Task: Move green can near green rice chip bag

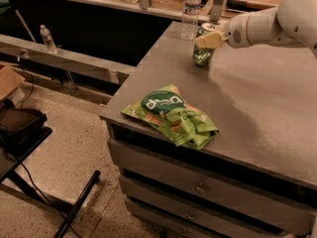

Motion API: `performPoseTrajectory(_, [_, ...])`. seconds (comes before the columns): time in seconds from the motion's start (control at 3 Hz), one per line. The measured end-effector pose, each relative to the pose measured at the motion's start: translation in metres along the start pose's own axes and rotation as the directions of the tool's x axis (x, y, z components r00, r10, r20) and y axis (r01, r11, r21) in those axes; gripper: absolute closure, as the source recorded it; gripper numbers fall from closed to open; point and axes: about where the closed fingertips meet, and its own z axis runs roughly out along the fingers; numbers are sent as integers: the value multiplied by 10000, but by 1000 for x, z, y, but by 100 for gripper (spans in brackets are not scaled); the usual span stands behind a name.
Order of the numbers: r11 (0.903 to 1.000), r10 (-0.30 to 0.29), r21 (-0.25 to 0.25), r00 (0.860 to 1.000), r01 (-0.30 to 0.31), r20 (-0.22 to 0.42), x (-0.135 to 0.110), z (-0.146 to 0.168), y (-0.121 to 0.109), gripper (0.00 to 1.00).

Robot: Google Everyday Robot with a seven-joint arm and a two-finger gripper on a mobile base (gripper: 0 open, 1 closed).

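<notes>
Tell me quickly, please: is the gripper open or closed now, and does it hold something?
Gripper: closed on the green can, over the far part of the table.

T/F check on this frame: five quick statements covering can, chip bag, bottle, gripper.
1. The green can is upright. True.
2. The can touches the chip bag. False: bare table lies between them.
3. The gripper is at the can's upper part. True.
4. The chip bag lies on the floor. False: it lies on the table, by the front edge.
5. A clear bottle stands beyond the can. True.
</notes>
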Motion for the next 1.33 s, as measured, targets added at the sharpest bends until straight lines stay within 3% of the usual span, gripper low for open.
performPoseTrajectory(0.33, [9924, -253, -1200, 9996, 270, 158, -26, -8, 39, 100])
performPoseTrajectory(0.67, [9686, -1455, -2019, 9892, 1455, 147, -38, -25, 83, 100])
performPoseTrajectory(1.0, [9417, -2320, -2428, 9722, 2327, 321, -23, -36, 116, 100])
performPoseTrajectory(1.33, [9318, -2078, -2992, 9779, 2055, 246, 0, -38, 127, 84])
